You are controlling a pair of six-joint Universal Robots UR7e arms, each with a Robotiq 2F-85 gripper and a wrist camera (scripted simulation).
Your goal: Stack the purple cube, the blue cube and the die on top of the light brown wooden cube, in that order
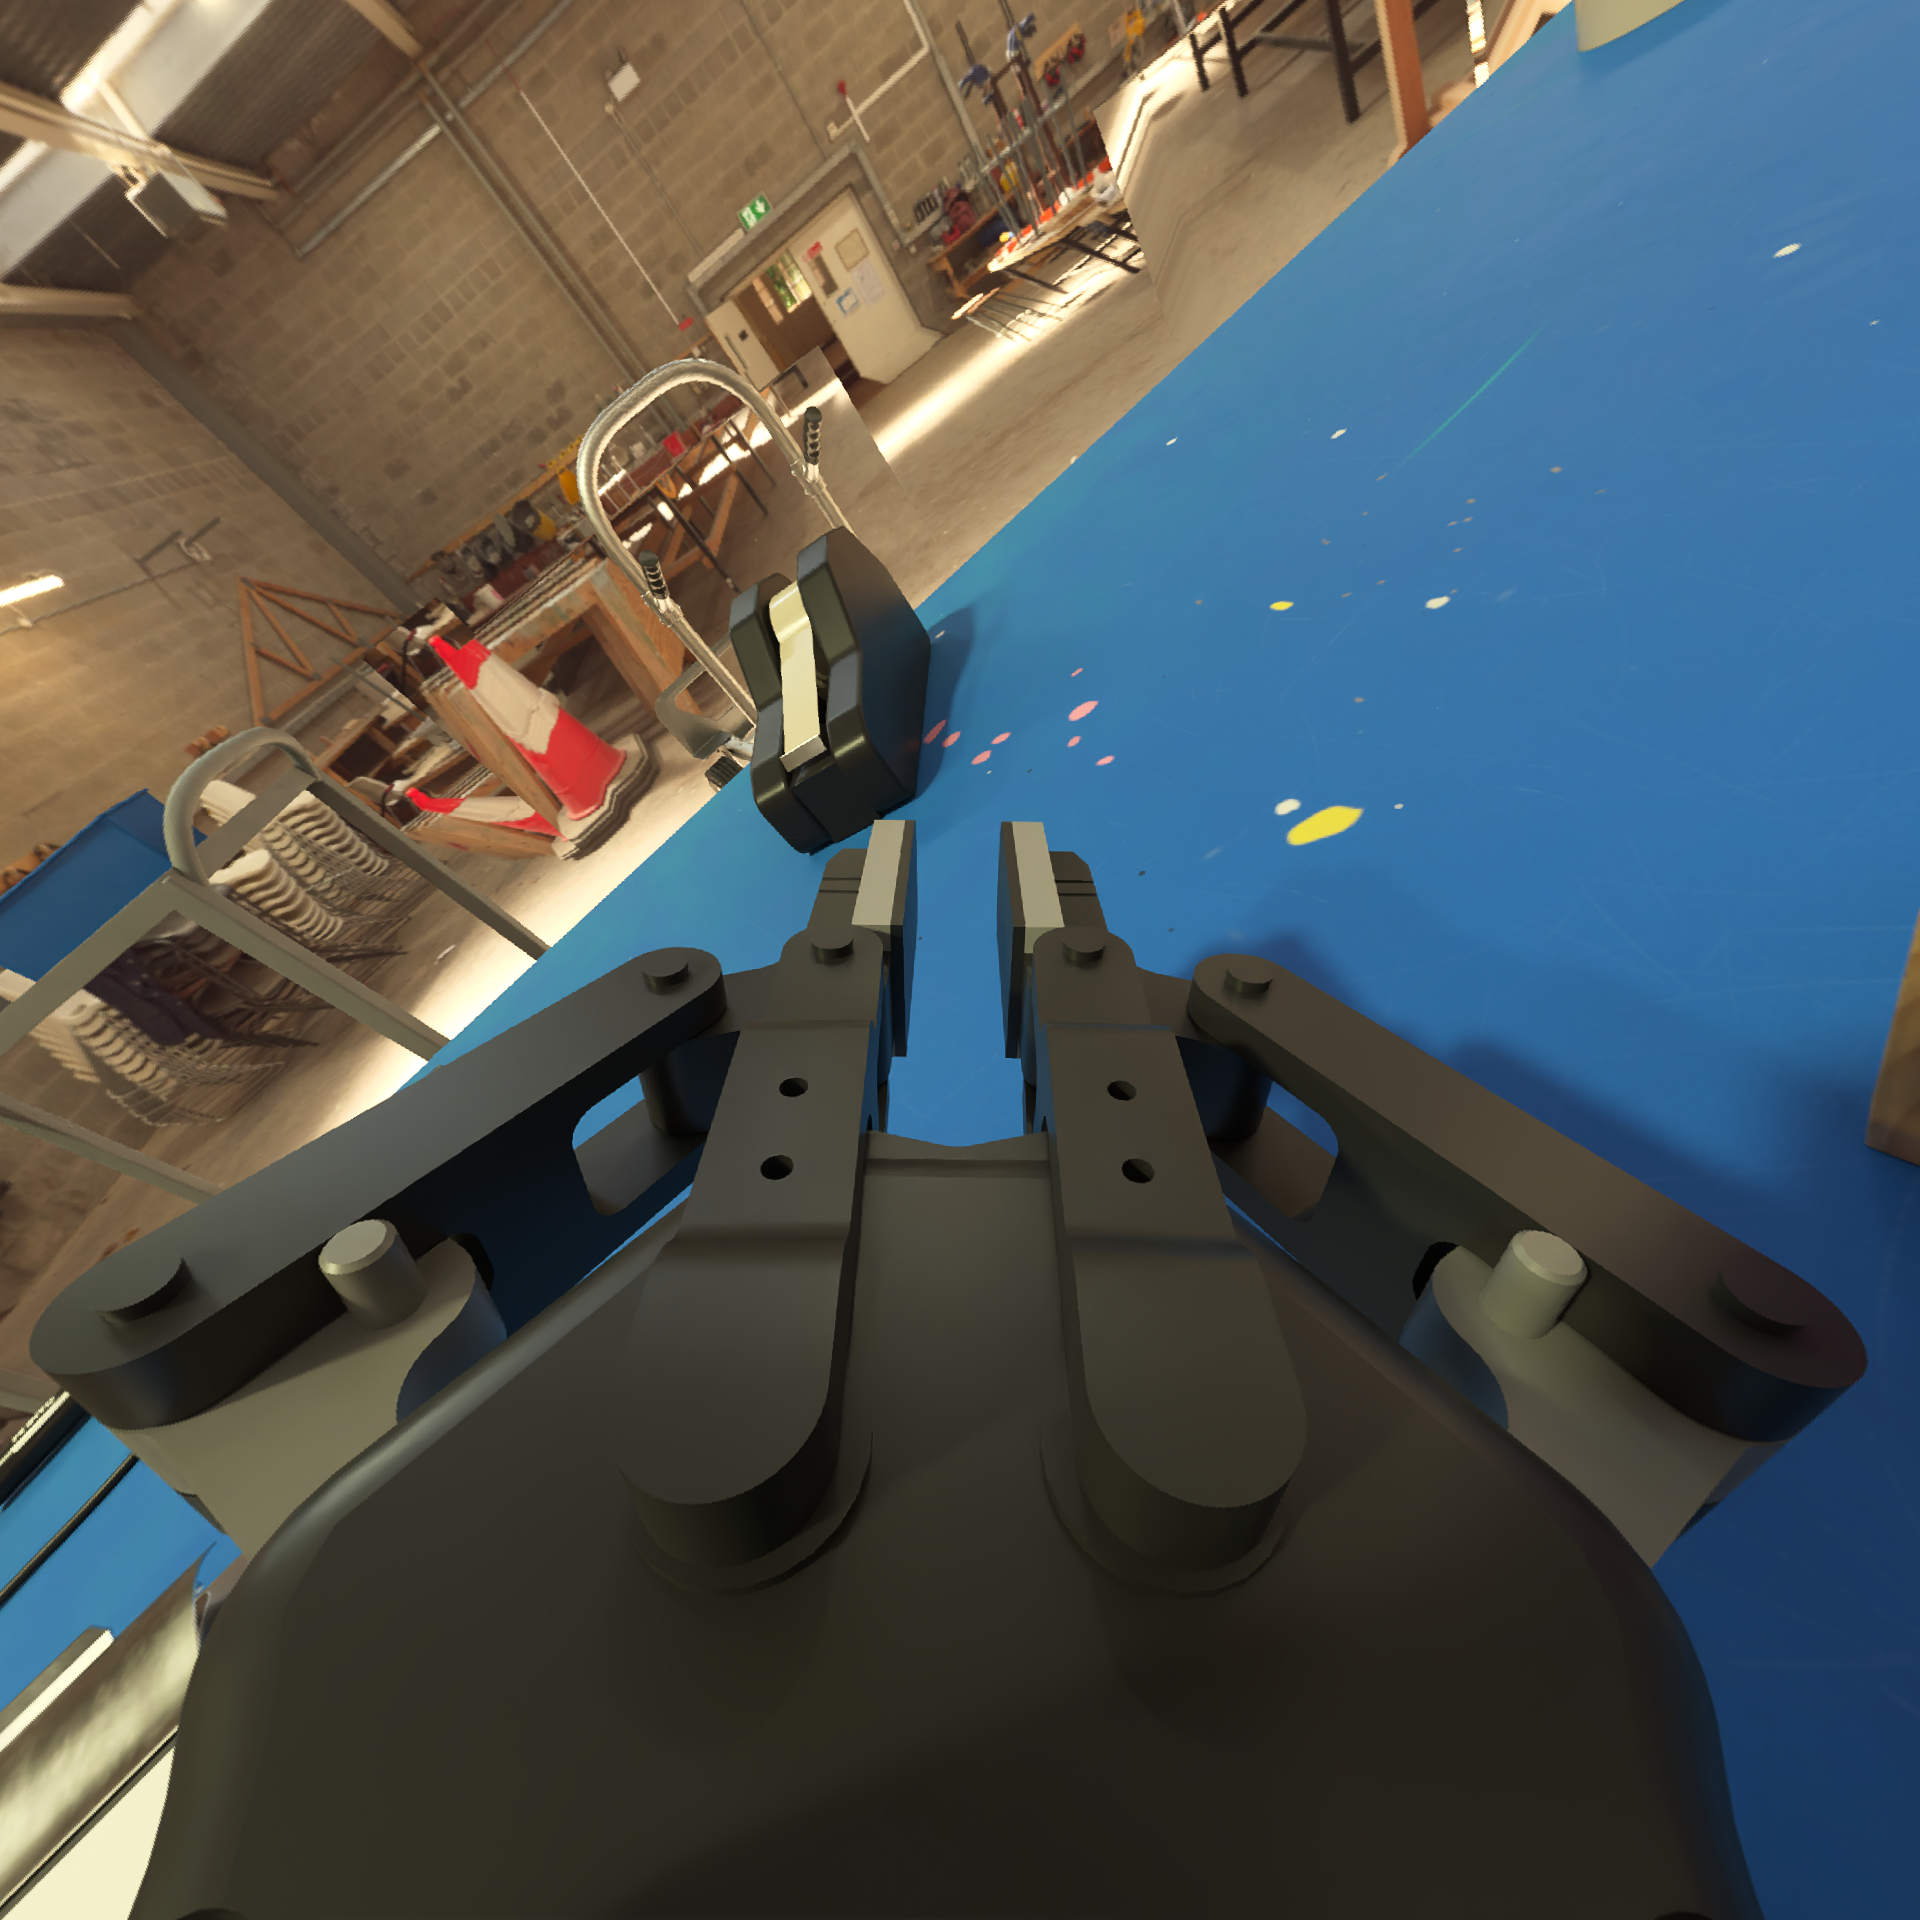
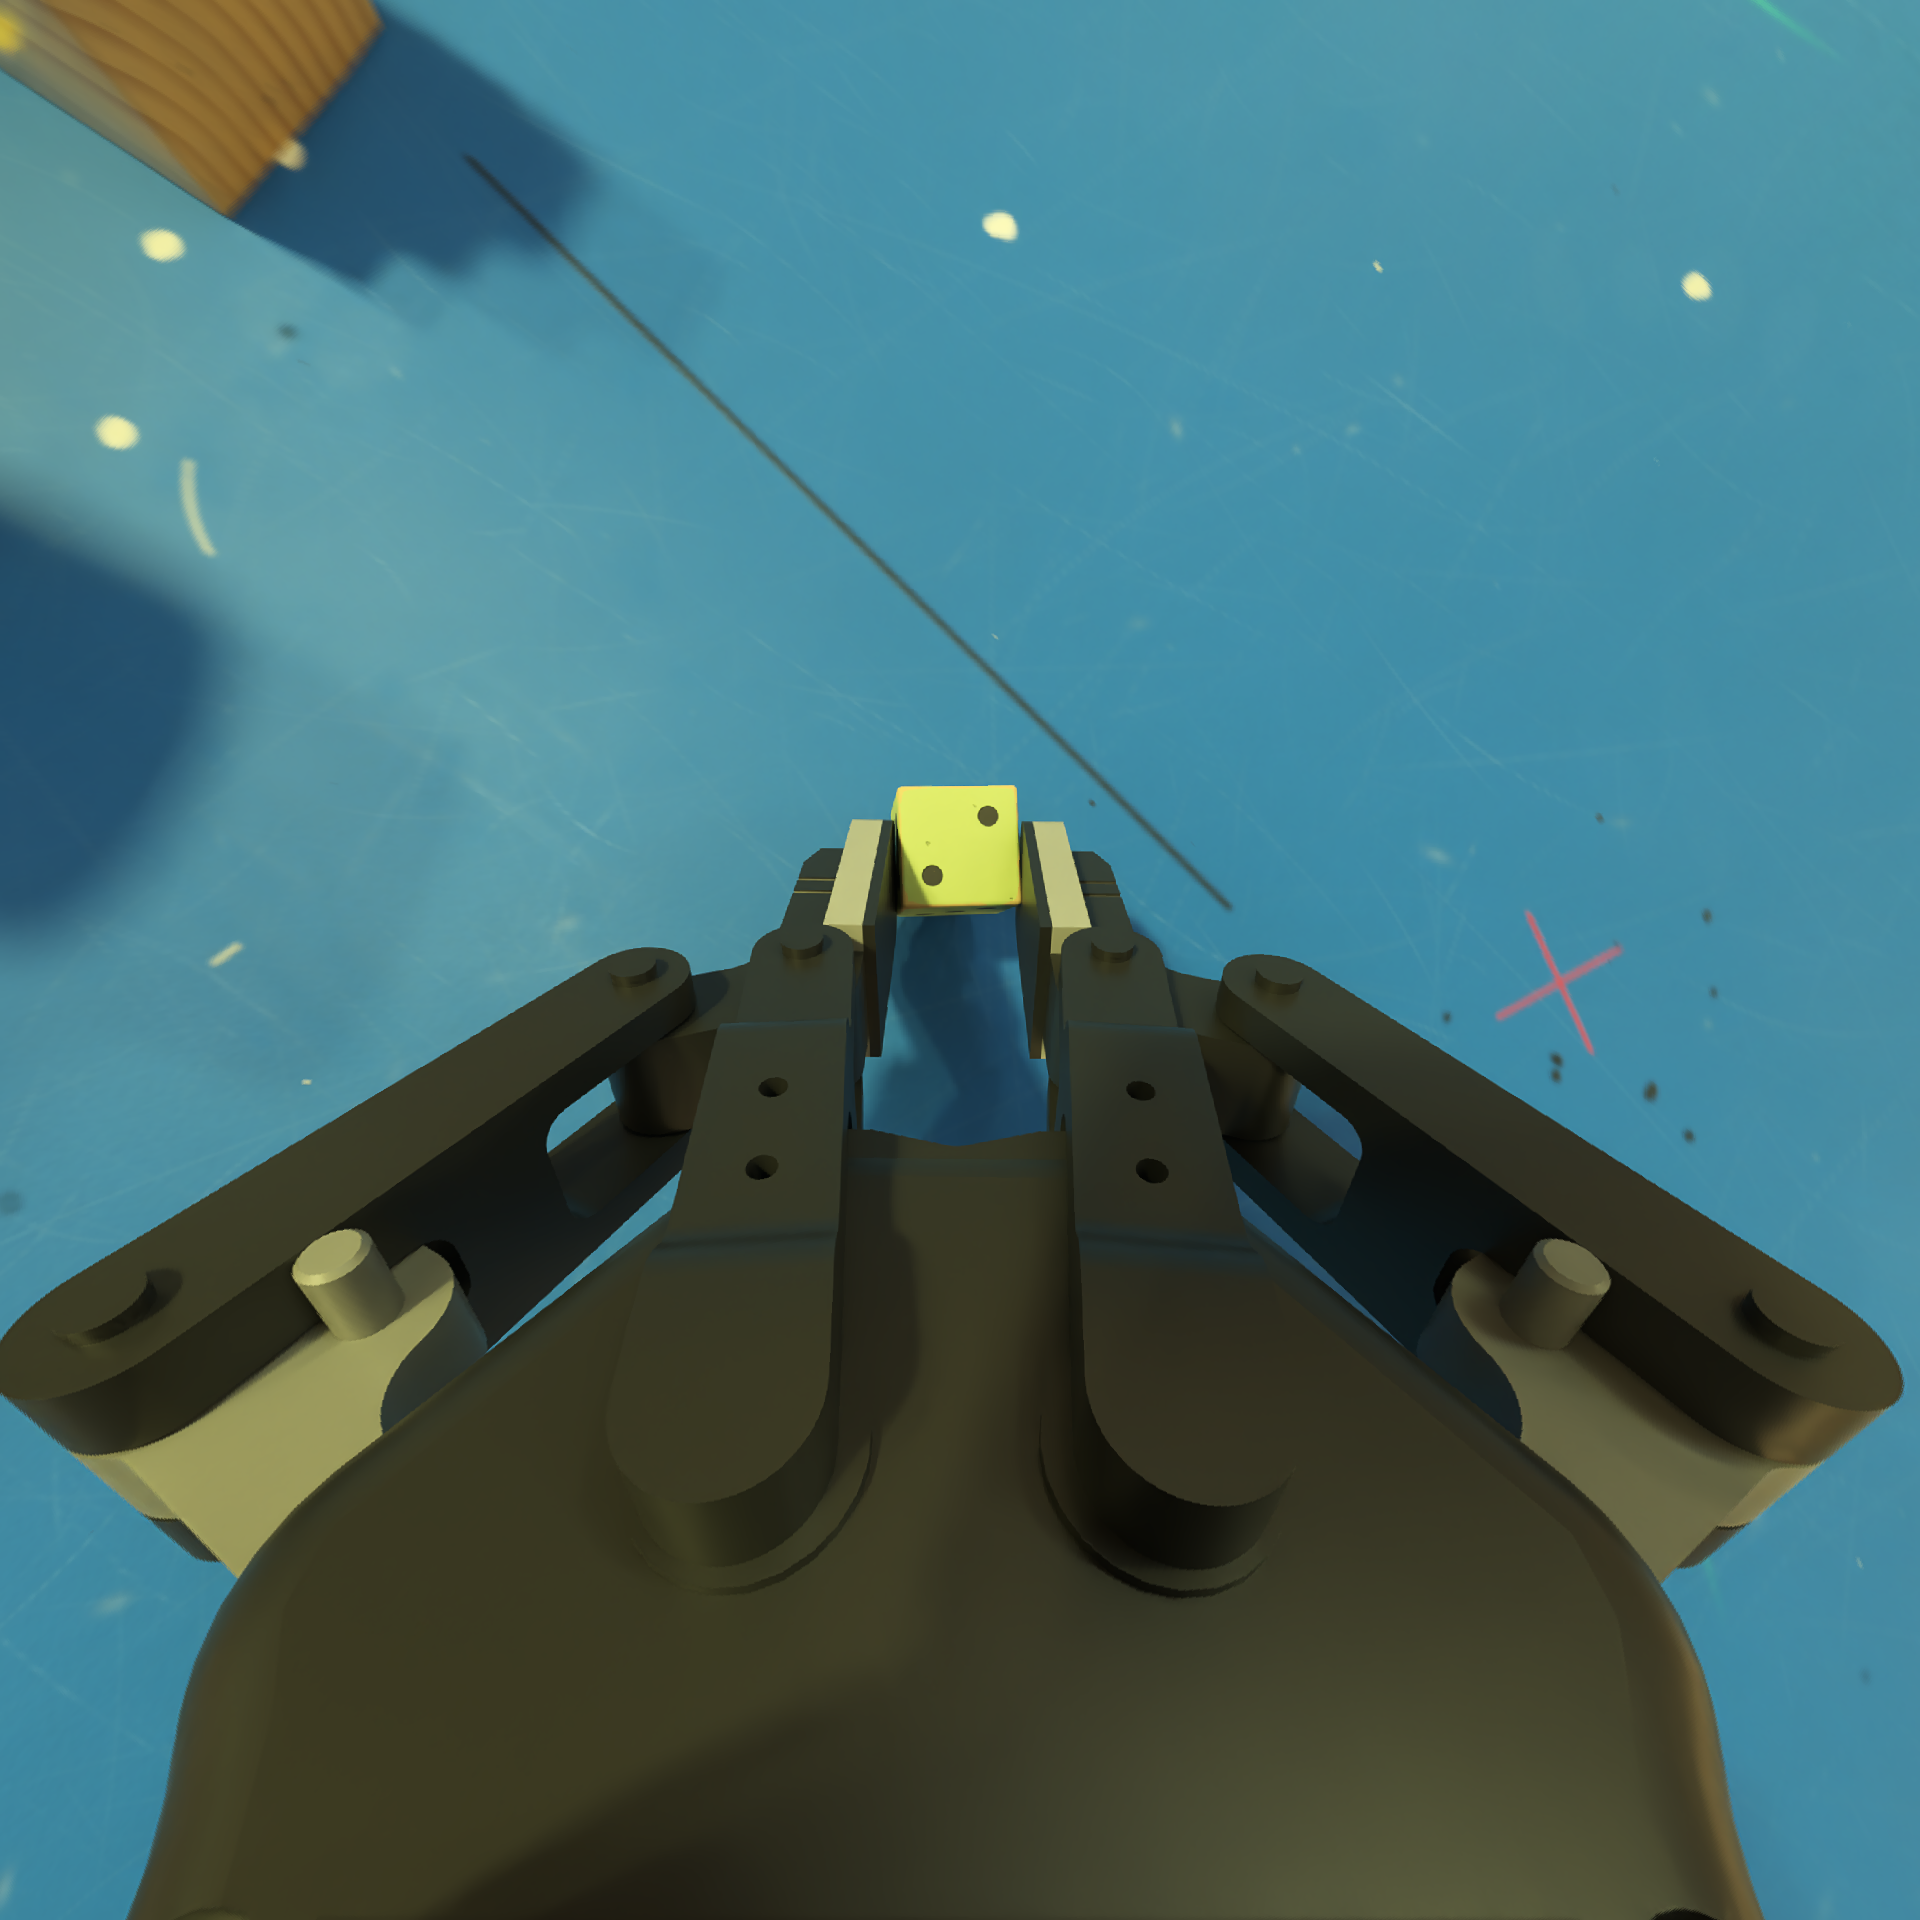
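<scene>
— What did we count on the bench (image 2: 1351, 520)?

— One die (image 2: 954, 847), yellow, and one wooden cube (image 2: 197, 83). In the right wrist view we saw only a corner of that cube, at the top left, well apart from the die. The left wrist view gave us a sliver of wood at its right edge (image 1: 1896, 1060). We found no purple or blue cube in either view.

— Where was the die?

— Between the fingertips of the right gripper (image 2: 956, 873). Its jaws were clenched on the die, one pad against each side. The face turned toward the camera showed two dark dots set on a diagonal. As a cube, it had no long axis to report. Whether it sat on the bench or hung above it, we could not tell.

— And the left gripper (image 1: 956, 873)?

— Its jaws were drawn near each other but held nothing; bare blue surface showed through the narrow gap.

— What did one view show that the other lacked?

— The left one gave us a black holder (image 1: 831, 686) with a pale strip at the bench edge, and a workshop with two traffic cones (image 1: 540, 727). The right one alone showed the die, a thin dark line (image 2: 831, 520) and a pink cross (image 2: 1558, 982).
</scene>
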